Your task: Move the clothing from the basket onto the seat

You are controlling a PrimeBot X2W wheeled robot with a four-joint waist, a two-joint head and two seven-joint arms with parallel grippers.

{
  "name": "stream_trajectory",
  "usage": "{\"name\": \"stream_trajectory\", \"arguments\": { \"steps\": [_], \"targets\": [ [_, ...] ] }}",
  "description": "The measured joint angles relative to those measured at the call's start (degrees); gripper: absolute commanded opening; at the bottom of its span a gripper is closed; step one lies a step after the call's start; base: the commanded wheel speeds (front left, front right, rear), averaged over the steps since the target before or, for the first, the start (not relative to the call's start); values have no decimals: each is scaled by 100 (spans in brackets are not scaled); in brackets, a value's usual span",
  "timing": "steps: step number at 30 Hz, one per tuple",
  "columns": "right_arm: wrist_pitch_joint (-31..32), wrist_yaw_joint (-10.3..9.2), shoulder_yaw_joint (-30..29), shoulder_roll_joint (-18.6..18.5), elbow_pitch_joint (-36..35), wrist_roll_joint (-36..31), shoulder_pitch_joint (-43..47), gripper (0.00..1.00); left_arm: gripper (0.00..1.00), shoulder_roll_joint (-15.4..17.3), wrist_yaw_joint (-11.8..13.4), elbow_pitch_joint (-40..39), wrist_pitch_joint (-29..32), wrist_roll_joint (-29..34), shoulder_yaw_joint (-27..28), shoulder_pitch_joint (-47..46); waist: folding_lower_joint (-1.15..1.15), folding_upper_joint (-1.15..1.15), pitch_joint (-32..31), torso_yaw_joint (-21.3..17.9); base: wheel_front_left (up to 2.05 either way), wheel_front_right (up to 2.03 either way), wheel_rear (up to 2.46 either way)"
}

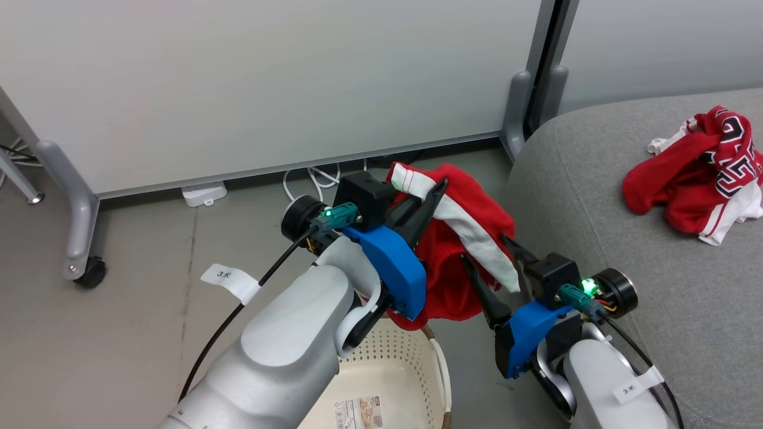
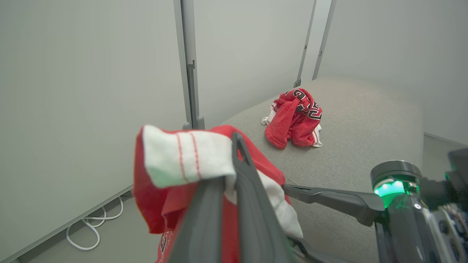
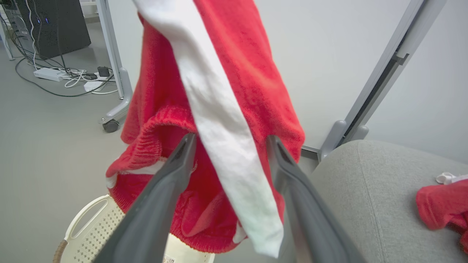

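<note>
Clothing (image 1: 444, 280), fuzzy red with white band, hangs pinched in left tool (image 1: 438, 192); right tool (image 3: 230, 140) spread open.

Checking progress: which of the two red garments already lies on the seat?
The one with black-and-white lettering, crumpled on the seat; the white-banded one hangs from the left end effector.

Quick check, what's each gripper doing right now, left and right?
Left gripper: closed on the red garment.
Right gripper: open, fingers spread, gripping nothing.
</note>
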Motion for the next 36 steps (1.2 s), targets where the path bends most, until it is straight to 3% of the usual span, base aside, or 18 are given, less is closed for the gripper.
{"name": "stream_trajectory", "arguments": {
  "steps": [17, 25, 26, 28, 29, 30, 36],
  "targets": [
    [-437, 0, -137, -2, 1480, -309, -998, 100, 0, 0, 8, -286, 113, -394, -543, -48, 0, 0, -55, 158, 0, 0, 0],
    [-638, 0, -27, -2, 1944, -116, -1255, 100, 0, -1, 49, -386, 129, -548, -723, -48, 0, 0, -123, 208, 0, 0, 0],
    [-657, 0, -4, -2, 1989, -86, -1273, 91, 0, -1, 53, -386, 129, -565, -735, -48, -1, 0, -130, 209, 0, 0, 0],
    [-683, 0, 49, -2, 2084, -4, -1296, 33, 0, -1, 57, -379, 129, -570, -756, -48, 0, 0, -137, 207, 0, 0, 0],
    [-690, 0, 83, -2, 2120, 49, -1311, 33, 0, -1, 59, -370, 129, -573, -764, -48, 0, 0, -139, 204, 0, 0, 0],
    [-700, 0, 122, -2, 2153, 109, -1330, 0, 0, -1, 69, -356, 127, -577, -770, -49, 0, 0, -140, 199, 0, 0, 0],
    [-740, 0, 259, -2, 2313, 319, -1429, 0, 0, -1, 99, -255, 98, -611, -772, -74, 0, 0, -121, 155, 0, 0, 0]
  ]
}}
